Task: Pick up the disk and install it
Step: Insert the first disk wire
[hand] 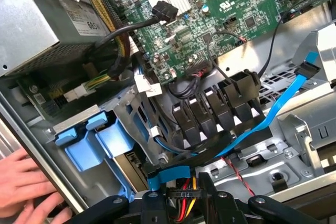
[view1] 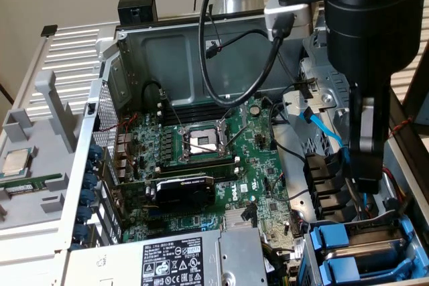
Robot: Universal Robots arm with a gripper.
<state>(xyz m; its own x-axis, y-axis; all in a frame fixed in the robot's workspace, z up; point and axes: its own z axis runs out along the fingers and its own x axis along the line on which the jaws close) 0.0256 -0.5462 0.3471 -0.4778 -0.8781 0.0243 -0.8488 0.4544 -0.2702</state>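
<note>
The fingers (hand: 211,199) look clamped on a black plastic power plug (hand: 184,194) trailing yellow and red wires. The end of a flat bright blue data cable (hand: 169,173) touches the plug on the side toward the drive bay. Just beyond, the disk (hand: 113,142), a silver-grey metal drive in a bright blue plastic carrier, sits slid into the grey metal drive cage (hand: 134,109) at the corner of the open computer case, so the install seems down to its cabling. To do this well, I would hold the plug square to the drive's rear socket and press straight in, gently, since a tilted plug will likely jam. The loose wires and blue cable should stay out of the gap. A person's hand (hand: 23,184) rests on the case edge beside the cage and needs room. The green motherboard (view1: 263,185) lies farther off.
</note>
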